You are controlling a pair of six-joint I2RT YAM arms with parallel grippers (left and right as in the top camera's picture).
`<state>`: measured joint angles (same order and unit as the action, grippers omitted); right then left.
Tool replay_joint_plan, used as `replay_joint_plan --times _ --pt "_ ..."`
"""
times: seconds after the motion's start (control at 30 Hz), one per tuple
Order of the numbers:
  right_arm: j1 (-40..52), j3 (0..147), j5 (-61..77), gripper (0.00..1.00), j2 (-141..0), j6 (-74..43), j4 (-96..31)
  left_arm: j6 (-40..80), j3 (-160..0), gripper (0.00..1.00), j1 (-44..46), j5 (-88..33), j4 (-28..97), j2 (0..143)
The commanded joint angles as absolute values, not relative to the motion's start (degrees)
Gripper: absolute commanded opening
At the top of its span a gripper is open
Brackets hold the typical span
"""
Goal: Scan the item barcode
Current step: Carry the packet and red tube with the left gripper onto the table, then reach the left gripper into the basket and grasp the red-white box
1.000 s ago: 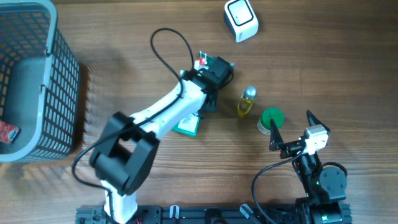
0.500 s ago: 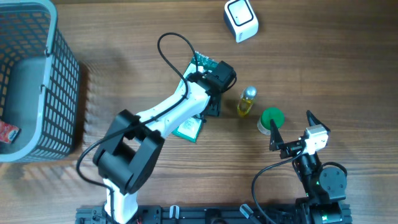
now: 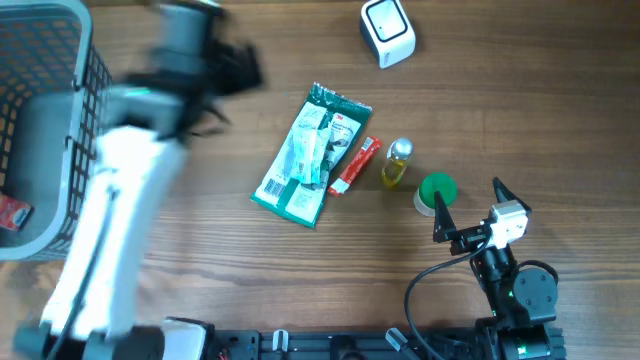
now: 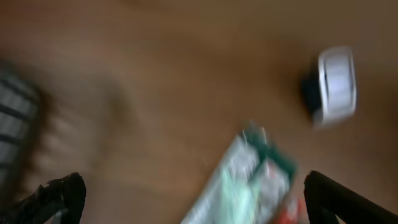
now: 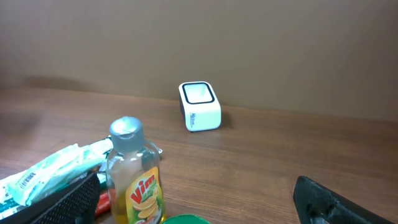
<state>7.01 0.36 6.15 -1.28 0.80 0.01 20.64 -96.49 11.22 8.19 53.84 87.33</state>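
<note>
Finding the green-and-white packet (image 3: pixel 313 152) flat on the wooden table (image 3: pixel 520 90), in the middle of the overhead frame, long axis tilted, dark green end toward the upper right. Touches neither gripper. Just right of it, lying along its edge, a small red tube (image 3: pixel 355 165); cannot tell whether the two touch. Further right, upright, a yellow Vim bottle (image 3: pixel 396 163) with a silver cap, and just below and right of that a round green lid (image 3: pixel 436 190). Near the top edge, right of centre, the white barcode scanner (image 3: pixel 387 32), well apart from the packet. Along the left edge, a grey mesh basket (image 3: pixel 100 140) with a red item (image 3: pixel 10 212) inside. At the upper left, heavily blurred, the left gripper (image 3: pixel 240 68), near the basket's rim and well apart from the packet; in its own wrist view, fingers (image 4: pixel 59 196) at the two lower corners, spread wide, nothing held between them. At the lower right, the right gripper (image 3: pixel 468 203), jaws likewise wide apart and empty, near the green lid; faces bottle, packet and scanner in its wrist view.
</note>
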Motion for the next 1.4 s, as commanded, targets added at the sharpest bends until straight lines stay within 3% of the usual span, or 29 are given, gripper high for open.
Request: replay_joint_plan --times 0.0,0.2,0.3,0.4,0.6,0.77,1.37 --pt "6.9 0.3 6.0 1.0 -1.3 1.5 0.3 23.7 -101.1 1.0 -5.3 9.4 51.6 79.5" --pt "6.9 0.3 6.0 1.0 -1.3 1.5 0.3 27.5 -100.9 1.0 -29.4 11.4 54.9 79.6" --pt "6.9 0.3 6.0 1.0 -1.3 1.5 0.3 27.5 -99.1 0.98 -36.2 11.4 55.1 82.7" --pt "6.9 0.3 6.0 1.0 -1.3 1.5 0.3 27.5 -97.3 0.9 -40.6 11.5 55.2 87.9" --pt "6.9 0.3 6.0 1.0 -1.3 1.5 0.3 24.8 -95.5 0.81 -43.4 13.7 55.2 98.4" --pt "6.9 0.3 6.0 1.0 -1.3 1.5 0.3 24.4 -94.5 0.87 -43.4 19.7 55.1 105.1" --pt "6.9 0.3 6.0 1.0 -1.3 1.5 0.3 24.4 -94.3 0.95 -45.9 23.0 53.6 117.4"
